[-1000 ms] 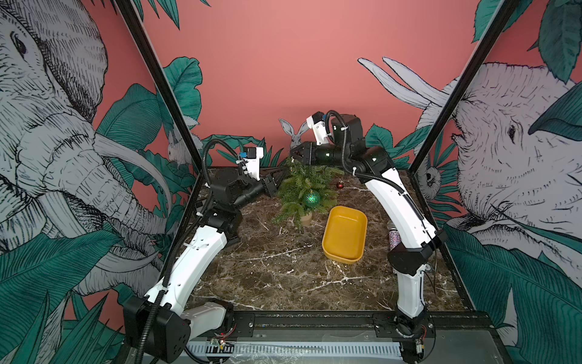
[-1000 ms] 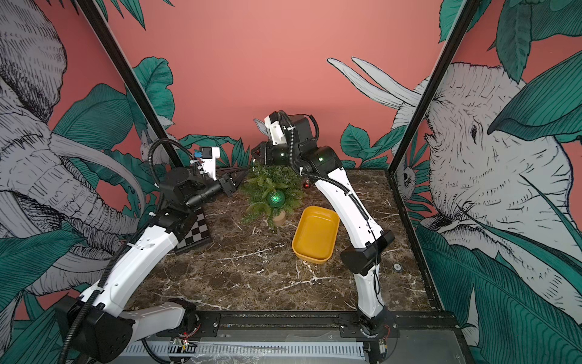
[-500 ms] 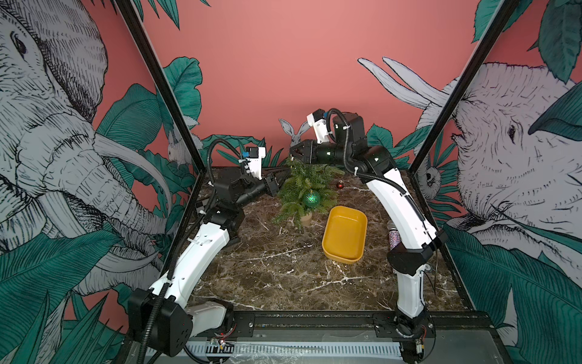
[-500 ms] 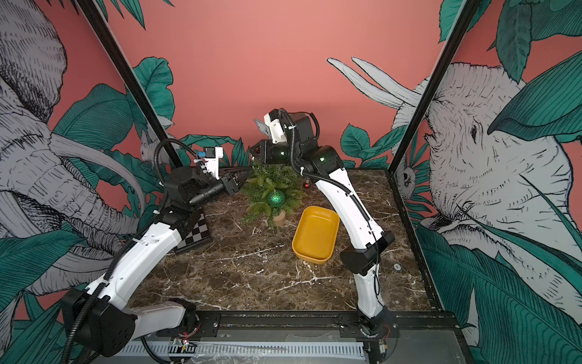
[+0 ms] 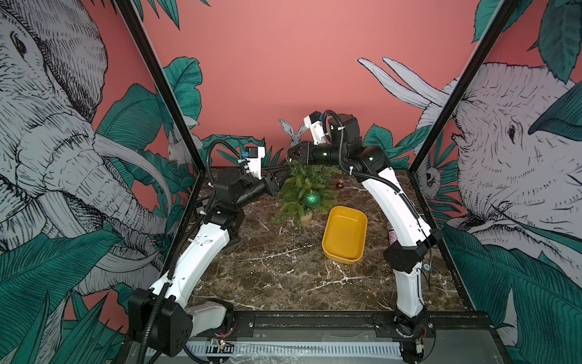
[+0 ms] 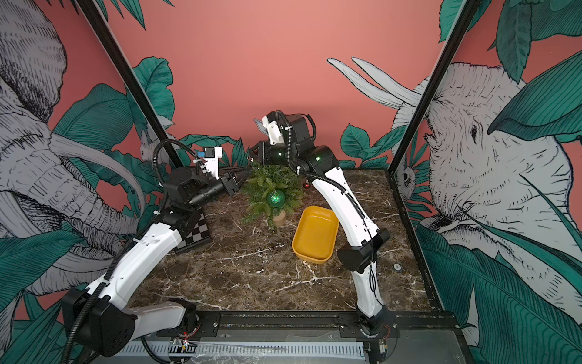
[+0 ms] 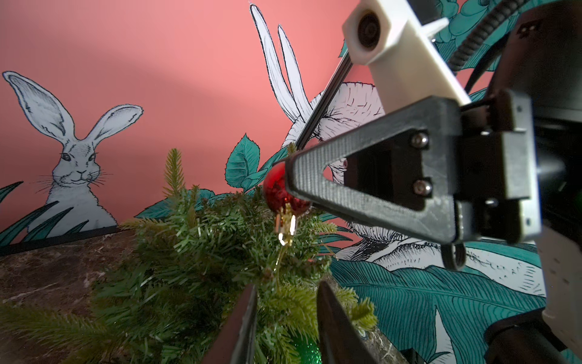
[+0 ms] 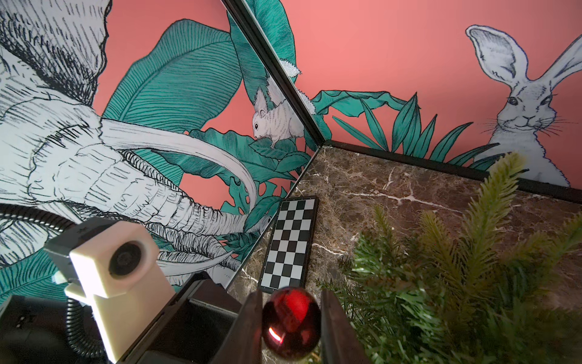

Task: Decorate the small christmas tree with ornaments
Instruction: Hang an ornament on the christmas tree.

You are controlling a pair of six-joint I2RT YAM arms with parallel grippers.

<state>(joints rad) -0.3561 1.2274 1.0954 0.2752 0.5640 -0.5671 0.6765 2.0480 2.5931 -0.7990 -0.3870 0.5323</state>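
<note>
The small christmas tree [image 5: 302,186] [image 6: 271,186] stands at the back of the marble table in a tan pot. A glittery green ornament [image 5: 311,198] [image 6: 276,198] hangs on its front. Just above the treetop, my right gripper [image 5: 289,155] [image 8: 292,293] is shut on a shiny red ornament [image 8: 291,321] [image 7: 277,192]. Its gold cap and string hang down into the branches. My left gripper [image 5: 285,170] [image 7: 286,288] is at the tree's upper left, open, with a pale branch tip between the fingers. Another red ornament [image 5: 339,184] [image 6: 306,185] lies on the table behind the tree.
A yellow tray [image 5: 345,234] [image 6: 316,234] lies right of the tree, in front of it. A small checkerboard [image 6: 195,233] [image 8: 289,242] lies by the left wall under my left arm. A glittery stick [image 5: 392,234] shows behind my right arm.
My left gripper has stayed near the treetop, and its jaws have spread a little. The right gripper has stayed over the tree with the red ornament.
</note>
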